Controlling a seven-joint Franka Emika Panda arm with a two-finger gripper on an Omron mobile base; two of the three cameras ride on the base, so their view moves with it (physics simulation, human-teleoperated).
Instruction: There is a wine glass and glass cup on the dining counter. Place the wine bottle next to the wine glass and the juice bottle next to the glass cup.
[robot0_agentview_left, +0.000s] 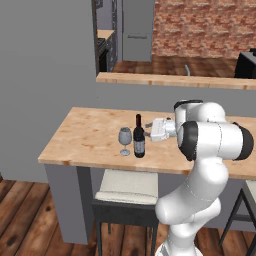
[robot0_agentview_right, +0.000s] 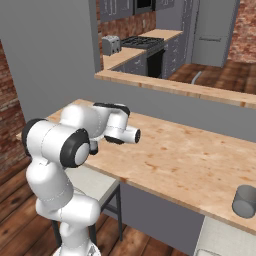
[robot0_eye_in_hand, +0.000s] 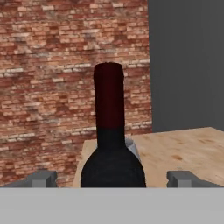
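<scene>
Slim near-black wine bottle (robot0_agentview_left: 139, 139) with dark red cap stands upright on the long light-wood dining counter (robot0_agentview_left: 85, 137), just beside the small clear stemmed wine glass (robot0_agentview_left: 124, 140). White arm's two-finger gripper (robot0_agentview_left: 150, 129) hangs level at the bottle's neck, jaws spread wide either side, pinching nothing. Bottle looks rigid, smooth, probably slippery and top-heavy; the body below the shoulder seems a safer hold than the neck. Glass alongside is fragile.

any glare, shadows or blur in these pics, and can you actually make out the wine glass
Left base view: flat, even light, sharp; the wine glass reads as a pale outline beside the wine bottle on the dining counter. Hand view: the bottle looms large, cut off at the bottom, sharp, no glare; gripper open. Right base view: soft shading, no hard shadows.
</scene>
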